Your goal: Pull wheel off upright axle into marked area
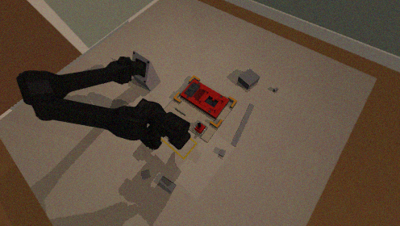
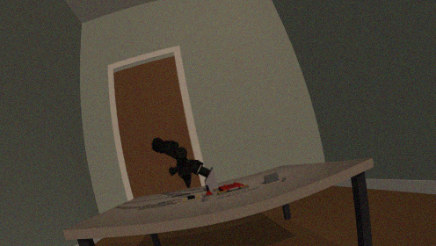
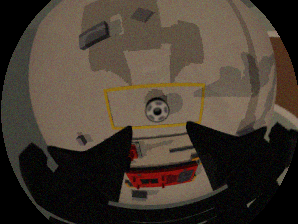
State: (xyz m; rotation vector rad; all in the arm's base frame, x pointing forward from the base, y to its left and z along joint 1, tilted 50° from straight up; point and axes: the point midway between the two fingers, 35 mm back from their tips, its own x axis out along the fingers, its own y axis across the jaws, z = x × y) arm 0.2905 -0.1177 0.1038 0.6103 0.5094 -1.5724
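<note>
One wheel (image 3: pixel 156 107), one red tray (image 1: pixel 205 97) — four small grey blocks (image 1: pixel 248 78).

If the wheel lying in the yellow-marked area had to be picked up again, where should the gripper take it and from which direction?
The wheel lies flat inside the yellow outline, hub hole up, as the wrist view shows. Best to come straight down from above and close the open gripper across opposite sides of its round rim. The fingers already stand apart on either side of it, so a descent would probably do.
</note>
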